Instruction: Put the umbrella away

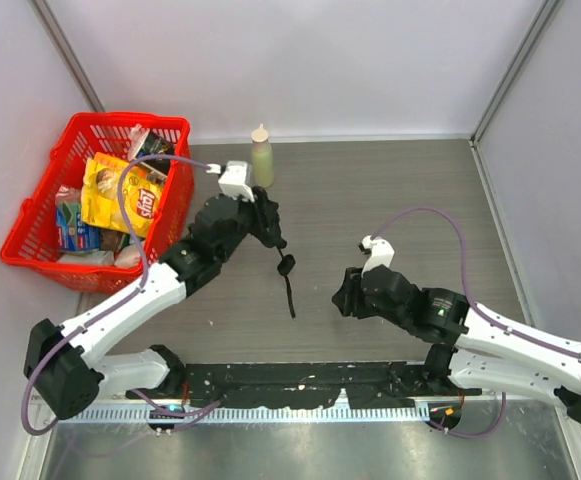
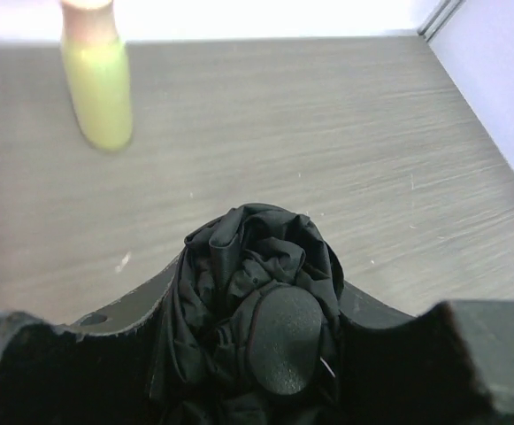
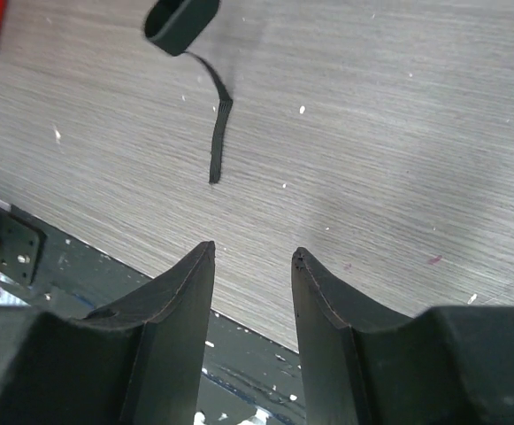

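- Grey wood-grain tabletop fills the overhead view, closed in by pale walls, and we see a red plastic basket full of snack packets at its back left corner.
- Just right of the basket stands a pale green squeeze bottle with a tan cap, upright and apart from everything else.
- Our left gripper reaches in near the bottle and is clamped on the black fabric compact umbrella.
- Below that grip we see the umbrella's small black handle and its thin wrist strap trailing towards the near edge.
- Our right gripper sits well to the right of the strap, touching nothing.
- From the left wrist we see the bunched black fabric squeezed between both fingers, with a rounded black cap showing at its middle; the bottle is blurred at the upper left.
- From the right wrist we see the two fingers parted with bare table between them, near the table's front edge.
- At the top left of that view are the handle and the strap; we cannot tell whether the strap's end touches the table.
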